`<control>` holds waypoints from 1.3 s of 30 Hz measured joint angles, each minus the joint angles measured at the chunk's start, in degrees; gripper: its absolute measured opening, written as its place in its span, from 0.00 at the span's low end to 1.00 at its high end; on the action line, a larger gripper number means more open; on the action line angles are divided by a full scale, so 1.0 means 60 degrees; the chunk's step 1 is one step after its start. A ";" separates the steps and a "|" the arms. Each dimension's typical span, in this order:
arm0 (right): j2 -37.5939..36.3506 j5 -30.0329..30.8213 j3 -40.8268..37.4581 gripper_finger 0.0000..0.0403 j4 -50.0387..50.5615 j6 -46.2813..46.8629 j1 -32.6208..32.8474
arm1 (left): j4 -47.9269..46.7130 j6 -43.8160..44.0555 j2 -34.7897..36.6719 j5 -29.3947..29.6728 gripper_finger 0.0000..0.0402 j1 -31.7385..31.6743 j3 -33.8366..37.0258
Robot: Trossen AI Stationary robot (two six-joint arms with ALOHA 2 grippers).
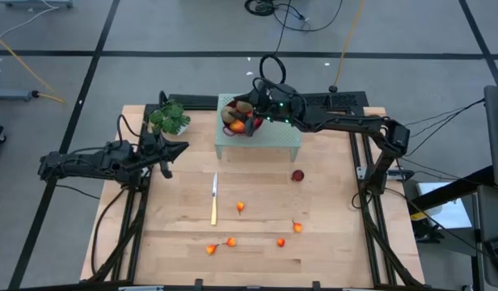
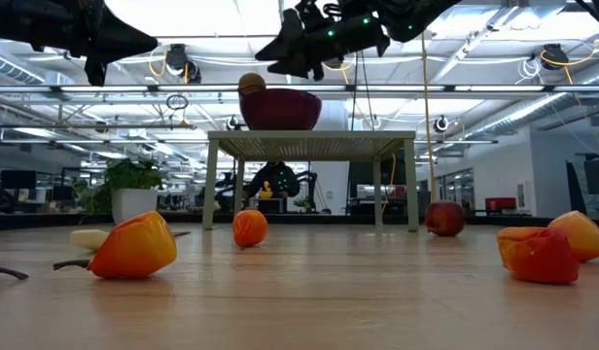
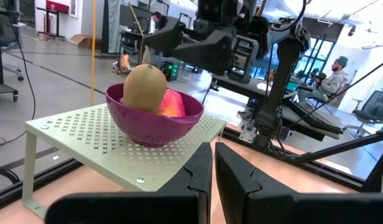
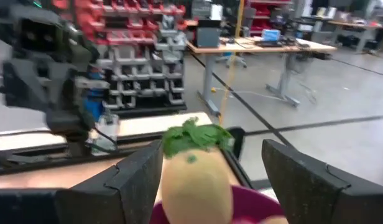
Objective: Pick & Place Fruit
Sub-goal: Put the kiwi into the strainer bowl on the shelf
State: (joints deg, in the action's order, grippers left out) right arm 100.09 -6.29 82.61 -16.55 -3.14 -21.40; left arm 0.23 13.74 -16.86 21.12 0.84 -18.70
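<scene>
From above, I see my right gripper (image 1: 251, 115) over the bowl (image 1: 235, 118) on the stand (image 1: 273, 139), fingers wide; the left gripper (image 1: 166, 153) waits near the plant (image 1: 170, 118), pinched shut. Table level shows peppers (image 2: 134, 246) that look light, probably slick. My right wrist shows a tan fruit (image 4: 196, 183) between the fingers; I'd grip its midsection.

On the worktop (image 1: 330, 234) a small stand (image 1: 259, 137) sits at the far middle edge, and a bowl (image 1: 237, 120) with fruit in it rests on the stand. A plant (image 1: 170, 118) is left of the stand. A knife (image 1: 214, 198) lies in front of it. An apple (image 1: 297, 175) lies to the right of the knife, and several small fruits (image 1: 240, 208) are scattered nearer the front edge.
</scene>
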 joint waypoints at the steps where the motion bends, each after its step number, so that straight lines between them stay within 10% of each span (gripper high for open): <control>1: -0.0038 0.0041 -0.0002 0.66 0.0093 -0.0054 0.0001 | 0.0000 0.0000 0.0000 0.0000 0.05 -0.0001 0.0000; 10: -0.0080 0.0025 -0.0007 0.55 0.0047 -0.0575 0.0151 | 0.0000 0.0033 0.0000 0.0000 0.05 0.0000 0.0001; 26: -0.1790 0.0311 0.0004 0.03 0.2894 -0.1300 0.0147 | 0.2202 -0.1311 -0.0723 0.1574 0.05 -0.0011 0.0000; 39: -0.4283 0.1356 -0.0782 0.01 0.5097 -0.1872 0.0060 | 0.2699 -0.2186 -0.4586 0.1825 0.05 -0.0922 -0.1830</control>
State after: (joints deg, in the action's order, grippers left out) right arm 74.40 1.85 77.92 14.03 -14.37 -21.03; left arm 16.43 0.62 -44.38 32.08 -4.69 -29.68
